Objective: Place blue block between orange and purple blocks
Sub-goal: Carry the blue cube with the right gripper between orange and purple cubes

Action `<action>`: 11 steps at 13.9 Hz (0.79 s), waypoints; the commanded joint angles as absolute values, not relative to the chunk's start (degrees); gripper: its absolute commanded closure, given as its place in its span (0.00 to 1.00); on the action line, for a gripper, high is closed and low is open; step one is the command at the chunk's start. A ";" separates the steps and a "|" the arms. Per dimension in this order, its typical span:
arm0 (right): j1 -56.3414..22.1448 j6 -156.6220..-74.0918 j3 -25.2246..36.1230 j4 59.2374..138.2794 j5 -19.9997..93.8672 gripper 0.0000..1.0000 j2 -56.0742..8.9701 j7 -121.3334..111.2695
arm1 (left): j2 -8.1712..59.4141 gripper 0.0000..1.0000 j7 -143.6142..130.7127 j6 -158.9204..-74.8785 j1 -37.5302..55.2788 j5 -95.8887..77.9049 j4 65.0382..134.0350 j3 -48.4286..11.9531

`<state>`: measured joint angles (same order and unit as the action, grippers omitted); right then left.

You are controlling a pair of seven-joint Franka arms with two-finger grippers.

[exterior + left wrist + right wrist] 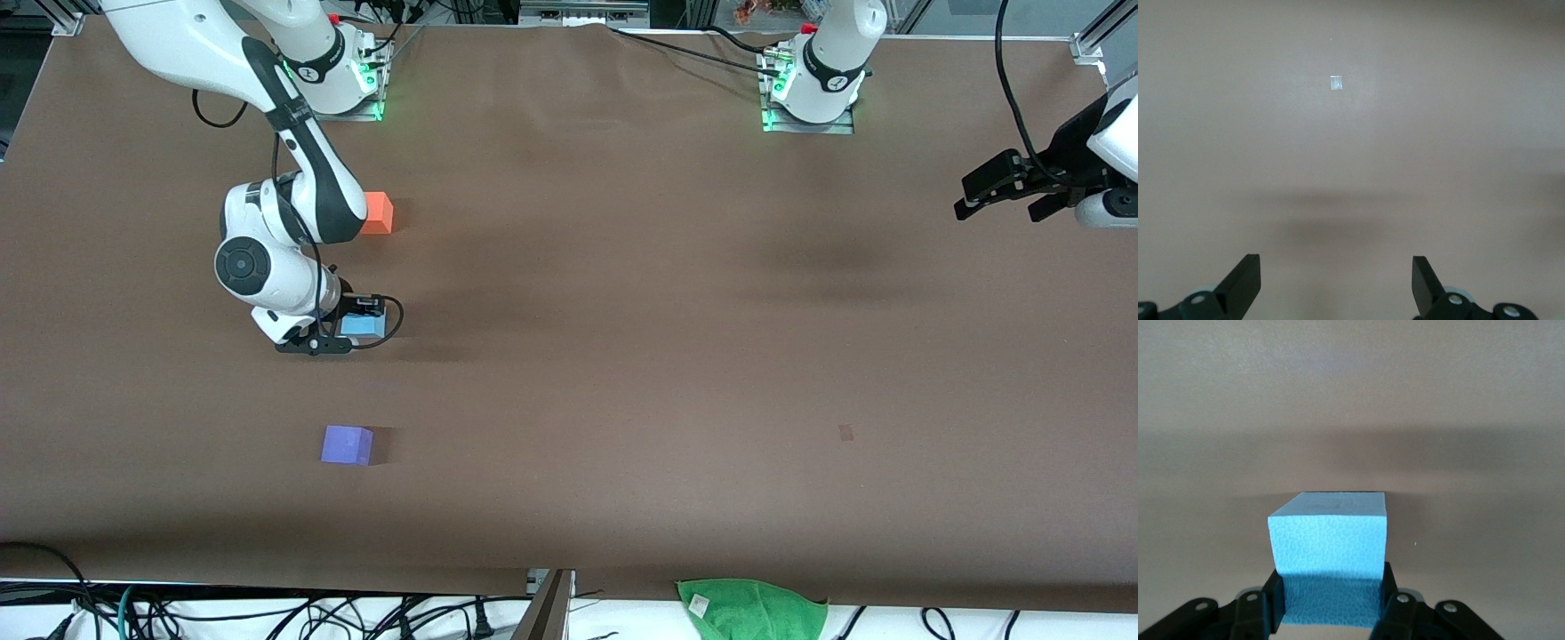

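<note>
My right gripper (364, 325) is opening around the light blue block (359, 328), one finger on each side, low over the table. In the right wrist view the blue block (1328, 533) fills the space between the fingers of the right gripper (1331, 590). The orange block (378, 213) sits on the table farther from the front camera than the blue block. The purple block (347, 444) sits nearer to that camera. The blue block is over the stretch between them. My left gripper (1000, 197) waits open and empty, raised at the left arm's end of the table; it also shows in the left wrist view (1336, 280).
A green cloth (751, 609) lies at the table's edge nearest the front camera. A small square mark (845, 432) is on the brown table cover (622, 356); the left wrist view shows a small pale square (1336, 83). Cables run below that edge.
</note>
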<state>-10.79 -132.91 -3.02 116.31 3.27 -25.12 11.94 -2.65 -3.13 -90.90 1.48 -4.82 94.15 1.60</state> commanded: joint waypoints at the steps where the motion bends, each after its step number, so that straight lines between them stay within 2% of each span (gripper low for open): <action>1: -9.59 -133.33 -2.99 115.59 4.31 0.00 -24.70 10.37 | -1.41 0.00 -3.16 -89.47 1.49 -3.96 92.02 1.32; 3: -9.05 -132.81 -3.16 114.79 4.31 0.00 -23.56 10.45 | -1.41 0.00 -3.25 -89.65 1.32 -4.04 91.85 1.41; 5: -9.32 -126.60 -3.16 111.12 4.05 0.00 -21.45 10.90 | -1.41 0.00 -3.34 -89.65 0.97 -4.13 91.41 1.76; 11: -8.96 -94.62 -1.85 83.80 2.02 0.00 -19.61 10.46 | 0.35 0.00 -3.52 -89.74 1.05 -4.13 90.97 1.58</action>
<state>-9.56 -103.17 -2.21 91.45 2.67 -19.81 11.71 -1.20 -3.14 -90.90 1.36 -4.82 93.33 2.04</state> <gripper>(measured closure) 0.000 0.000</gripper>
